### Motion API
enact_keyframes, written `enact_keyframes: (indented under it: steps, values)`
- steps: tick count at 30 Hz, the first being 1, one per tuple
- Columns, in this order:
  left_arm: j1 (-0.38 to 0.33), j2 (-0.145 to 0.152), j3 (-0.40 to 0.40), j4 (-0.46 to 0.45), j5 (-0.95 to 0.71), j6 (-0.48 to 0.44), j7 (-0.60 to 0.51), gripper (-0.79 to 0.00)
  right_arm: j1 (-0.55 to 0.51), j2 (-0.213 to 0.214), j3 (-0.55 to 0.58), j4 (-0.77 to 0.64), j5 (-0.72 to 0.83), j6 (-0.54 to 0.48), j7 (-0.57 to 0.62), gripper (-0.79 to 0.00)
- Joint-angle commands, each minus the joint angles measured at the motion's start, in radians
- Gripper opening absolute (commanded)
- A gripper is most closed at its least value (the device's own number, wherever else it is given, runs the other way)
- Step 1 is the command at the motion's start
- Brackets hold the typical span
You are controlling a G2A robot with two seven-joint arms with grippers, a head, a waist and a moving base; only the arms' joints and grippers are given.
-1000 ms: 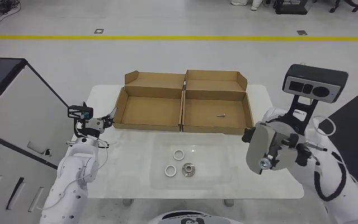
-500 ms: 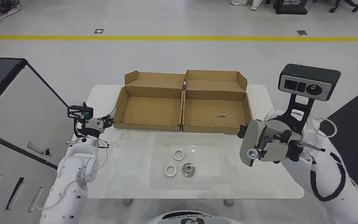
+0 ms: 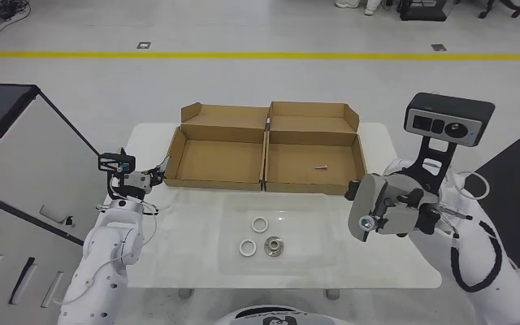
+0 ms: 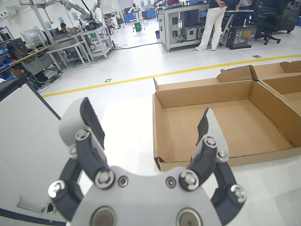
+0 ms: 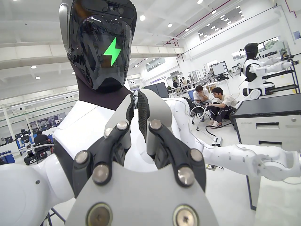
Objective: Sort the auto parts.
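Note:
Two white rings and a metal nut-like part lie on a clear sheet at the table's front middle. A small screw rests in the right cardboard box. The left box holds nothing. My left gripper stands open just outside the left box's near corner, well above the table. My right gripper is raised at the table's right side, pointing up toward the head, shut on a small dark screw at its fingertips.
Both box lids stand folded open at the far side. A dark-edged white panel borders the table's left side. Bare table top surrounds the clear sheet.
The right arm turned and shifted slightly left and up at first, then held still. The left arm and the parts have not moved.

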Motion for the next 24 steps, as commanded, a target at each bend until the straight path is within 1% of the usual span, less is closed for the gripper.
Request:
enact_keyframes:
  steps: [1,7,11,16,24]
  values:
    - [0.000,0.000,0.000,0.000,0.000,0.000,0.000,0.000,0.000,0.000,0.000,0.000,0.000,0.000,0.000,-0.785]
    - [0.000,0.000,0.000,0.000,0.000,0.000,0.000,0.000,-0.001,0.000,0.001,-0.002,-0.003,0.003,-0.004,-0.785]
    - [0.000,0.000,0.000,0.000,0.000,0.000,0.000,0.000,0.000,-0.002,0.039,-0.010,-0.070,0.036,-0.019,-0.785]
    - [0.000,0.000,0.000,0.000,0.000,0.000,0.000,0.000,-0.003,0.006,0.153,0.036,-0.141,0.099,0.004,-0.785]
    - [0.000,0.000,0.000,0.000,0.000,0.000,0.000,0.000,0.001,0.029,0.358,0.098,-0.302,0.270,0.071,-0.785]
